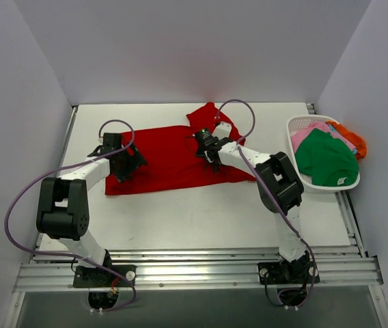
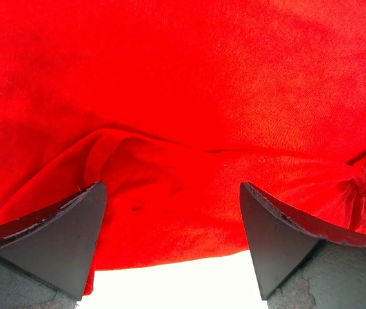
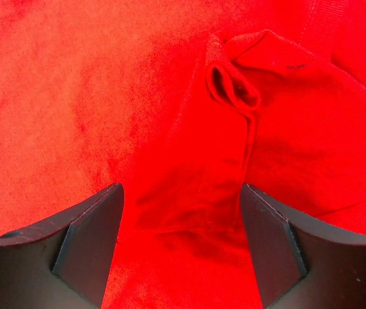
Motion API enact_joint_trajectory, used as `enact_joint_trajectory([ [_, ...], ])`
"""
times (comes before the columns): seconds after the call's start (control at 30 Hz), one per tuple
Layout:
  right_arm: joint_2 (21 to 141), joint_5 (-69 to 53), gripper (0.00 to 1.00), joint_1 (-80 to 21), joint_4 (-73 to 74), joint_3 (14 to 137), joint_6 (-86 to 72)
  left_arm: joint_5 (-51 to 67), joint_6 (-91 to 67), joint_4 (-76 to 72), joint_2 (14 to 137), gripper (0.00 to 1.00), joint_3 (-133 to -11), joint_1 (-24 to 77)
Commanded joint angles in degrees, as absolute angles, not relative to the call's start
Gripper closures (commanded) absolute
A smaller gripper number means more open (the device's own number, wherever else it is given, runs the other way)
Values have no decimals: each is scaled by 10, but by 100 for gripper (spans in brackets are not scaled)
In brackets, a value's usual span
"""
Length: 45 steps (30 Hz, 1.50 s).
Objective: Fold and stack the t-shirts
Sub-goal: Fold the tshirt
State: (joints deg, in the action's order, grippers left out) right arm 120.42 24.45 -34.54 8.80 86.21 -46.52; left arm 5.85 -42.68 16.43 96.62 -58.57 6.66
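A bright red t-shirt [image 1: 170, 158] lies spread on the white table, with a bunched part at its far right. My left gripper [image 1: 127, 166] is open over the shirt's left edge; in the left wrist view the red cloth [image 2: 183, 129] fills the frame with a fold between the fingers [image 2: 67, 238] and a strip of table below. My right gripper [image 1: 208, 145] is open over the shirt's upper right; the right wrist view shows a folded hem of the shirt [image 3: 234, 96] just ahead of the fingers [image 3: 273, 244]. Green [image 1: 327, 160], pink [image 1: 310, 130] and orange [image 1: 352, 139] t-shirts lie in the basket.
A white slatted basket [image 1: 302, 174] stands at the table's right edge. White walls enclose the table on three sides. An aluminium rail [image 1: 194, 270] runs along the near edge by the arm bases.
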Motion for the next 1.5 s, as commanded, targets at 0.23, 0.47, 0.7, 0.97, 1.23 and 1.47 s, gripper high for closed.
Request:
enact_joint_trajectory([
  [0.23,1164,261,34,-345,94,841,-478,55,-417,140,977,8,-590,63],
  [0.47,1179,252,44,-347,84,844,-478,54,-417,137,983,8,-591,64],
  [0.7,1183,250,55,-347,81,846,-475,54,-417,135,986,8,-590,63],
  [0.97,1189,241,100,-347,76,850,-470,55,-416,134,991,8,-591,63],
  [1.23,1193,245,100,-346,93,882,-464,55,-416,134,993,8,-591,63],
  [1.47,1247,249,100,-337,124,1024,-441,54,-414,134,995,8,-592,63],
])
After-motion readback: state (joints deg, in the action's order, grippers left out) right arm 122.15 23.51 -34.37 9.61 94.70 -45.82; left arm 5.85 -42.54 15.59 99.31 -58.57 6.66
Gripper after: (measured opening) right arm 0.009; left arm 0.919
